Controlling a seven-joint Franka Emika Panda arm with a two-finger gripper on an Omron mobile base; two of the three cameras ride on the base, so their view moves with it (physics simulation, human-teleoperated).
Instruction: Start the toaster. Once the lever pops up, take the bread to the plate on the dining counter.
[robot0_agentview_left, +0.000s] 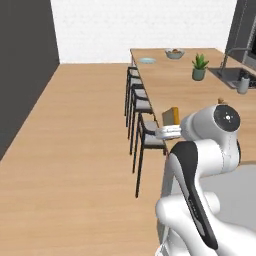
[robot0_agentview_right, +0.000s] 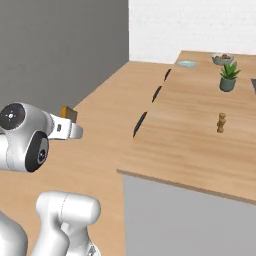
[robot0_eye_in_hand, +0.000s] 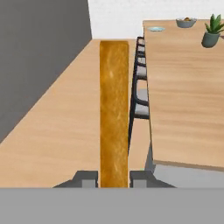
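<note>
- Now, left of the pincer (robot0_eye_in_hand: 113, 180) runs bare wood floor (robot0_eye_in_hand: 57, 127), up to a dark wall (robot0_eye_in_hand: 39, 52).
- Its two jaws pinch the bread (robot0_eye_in_hand: 114, 109), which stands edge-on between them, crust toward the camera.
- Just right of it, stools (robot0_eye_in_hand: 139, 83) line the dining counter (robot0_eye_in_hand: 183, 96).
- Far ahead and to the right, at the counter's far end, lie the plate (robot0_eye_in_hand: 155, 29), then a bowl (robot0_eye_in_hand: 186, 22) and a potted plant (robot0_eye_in_hand: 211, 31).
</note>
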